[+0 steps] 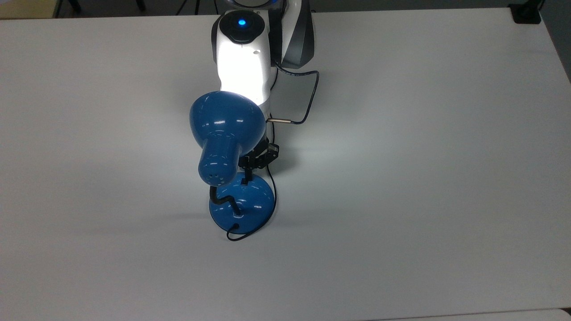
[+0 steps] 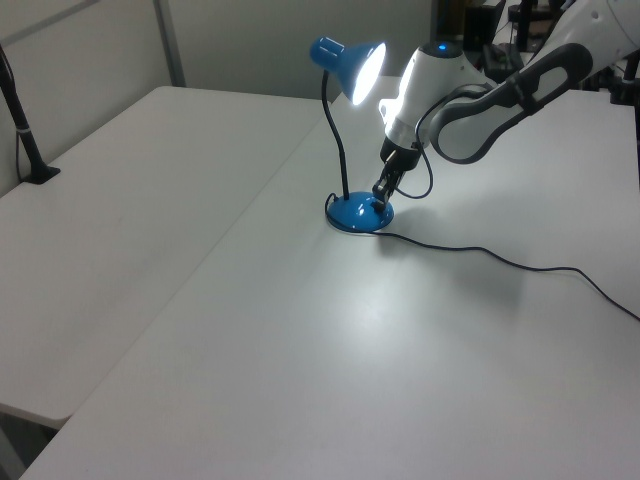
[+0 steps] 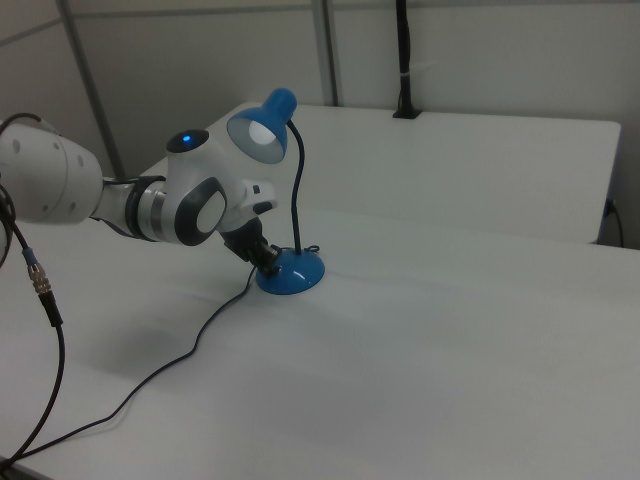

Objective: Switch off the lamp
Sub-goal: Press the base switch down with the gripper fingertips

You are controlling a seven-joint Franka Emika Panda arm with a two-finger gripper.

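In the left view the lamp [image 2: 352,66] glows; the top view shows the gripper [image 1: 248,171] narrow over its base.

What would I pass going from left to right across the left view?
Black post at the table's edge → blue lamp, lit → the robot's gripper at the lamp's base → the white and grey arm → the lamp's black cord trailing off to the left view's right.
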